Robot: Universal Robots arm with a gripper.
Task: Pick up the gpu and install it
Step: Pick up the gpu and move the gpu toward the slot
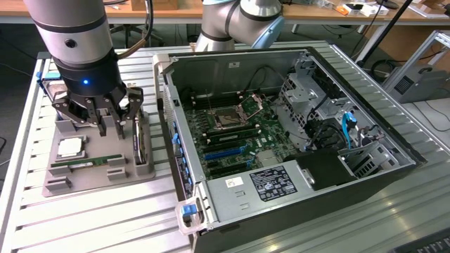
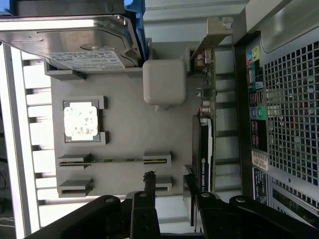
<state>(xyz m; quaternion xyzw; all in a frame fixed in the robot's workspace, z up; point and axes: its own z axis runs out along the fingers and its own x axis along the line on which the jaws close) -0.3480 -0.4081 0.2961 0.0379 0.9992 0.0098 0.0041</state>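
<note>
The gpu (image 1: 141, 143) stands on edge in a slot at the side of the grey parts tray (image 1: 91, 183) nearest the computer case. It is a thin dark card (image 2: 203, 144) with a silvery bracket at one end. My gripper (image 1: 119, 126) hovers just above the tray, open, with nothing between its fingers. In the wrist view my gripper (image 2: 170, 185) has one fingertip (image 2: 191, 180) close beside the card's end and the other (image 2: 149, 178) over the tray, so the card is beside the gap, not inside it.
The tray also holds a silver hard drive (image 2: 75, 45), a square processor (image 1: 70, 148) and a narrow green memory stick (image 1: 88, 161). The open computer case (image 1: 393, 158) lies at the exterior view's right, its motherboard and blue slots (image 1: 223, 153) exposed.
</note>
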